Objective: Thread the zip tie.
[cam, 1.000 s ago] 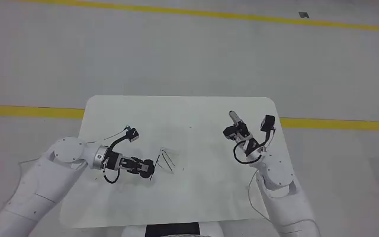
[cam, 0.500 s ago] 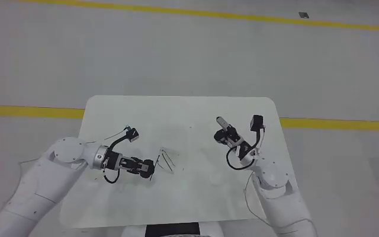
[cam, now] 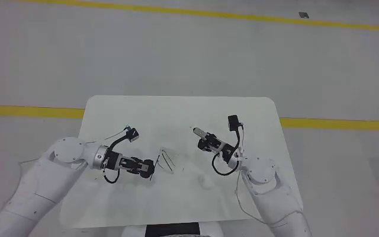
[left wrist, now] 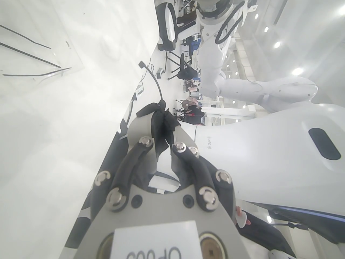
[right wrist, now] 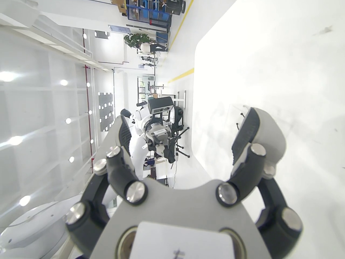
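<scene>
- I'm watching the left arm lying low over the near-left part of the bench, with its jaws pointing toward the middle.
- The left jaws are clenching a black zip tie. The tips are pressing together on one end of it.
- In the left wrist view that zip tie is poking out past the tips and curving away, with its small head showing at the far end.
- Just beside those jaws a clear plastic bag is lying flat on the bench.
- A few loose zip ties are showing through the bag as thin black lines lying side by side. I'm not able to tell whether they are inside it or on top.
- The right arm is sitting over the right half of the bench, with its jaws pointing to the far left, past the far side of the bag.
- The right jaws are hanging released, spread wide and gripping nothing. In the right wrist view I'm seeing bare bench and the bag's edge through the gap.
- The two sets of jaws are staying apart, with the bag lying roughly between them.
</scene>
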{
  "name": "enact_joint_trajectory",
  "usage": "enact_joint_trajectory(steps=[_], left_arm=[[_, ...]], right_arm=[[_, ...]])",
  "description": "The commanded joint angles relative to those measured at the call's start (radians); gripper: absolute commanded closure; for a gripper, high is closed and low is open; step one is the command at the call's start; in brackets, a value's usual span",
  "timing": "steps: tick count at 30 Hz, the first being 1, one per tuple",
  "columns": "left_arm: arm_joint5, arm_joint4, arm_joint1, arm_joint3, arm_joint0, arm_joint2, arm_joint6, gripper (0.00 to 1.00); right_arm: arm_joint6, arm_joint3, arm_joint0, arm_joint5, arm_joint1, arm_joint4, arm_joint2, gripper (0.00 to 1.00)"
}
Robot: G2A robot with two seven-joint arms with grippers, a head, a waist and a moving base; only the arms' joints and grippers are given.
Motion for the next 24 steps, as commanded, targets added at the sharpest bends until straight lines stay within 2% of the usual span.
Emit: enact_joint_trajectory(steps=[1, 4, 10, 13, 15, 24], left_arm=[[0.0, 0.0, 0.0, 0.0, 0.0, 0.0, 0.0, 1.0], [0.0, 0.0, 0.0, 0.0, 0.0, 0.0, 0.0, 1.0], [0.0, 0.0, 0.0, 0.0, 0.0, 0.0, 0.0, 1.0], [0.0, 0.0, 0.0, 0.0, 0.0, 0.0, 0.0, 1.0], [0.0, 0.0, 0.0, 0.0, 0.0, 0.0, 0.0, 1.0], [0.0, 0.0, 0.0, 0.0, 0.0, 0.0, 0.0, 1.0]], right_arm=[[0.0, 0.0, 0.0, 0.0, 0.0, 0.0, 0.0, 0.0], [0.03, -0.002, 0.006, 0.002, -0.001, -0.002, -0.026, 0.0], [0.131, 0.043, 0.093, 0.052, -0.012, 0.02, -0.124, 0.0], [0.162, 0.087, 0.135, 0.087, -0.022, 0.088, -0.165, 0.0], [0.186, 0.11, 0.156, 0.108, -0.027, 0.156, -0.174, 0.0], [0.194, 0.117, 0.154, 0.104, -0.029, 0.185, -0.183, 0.0]])
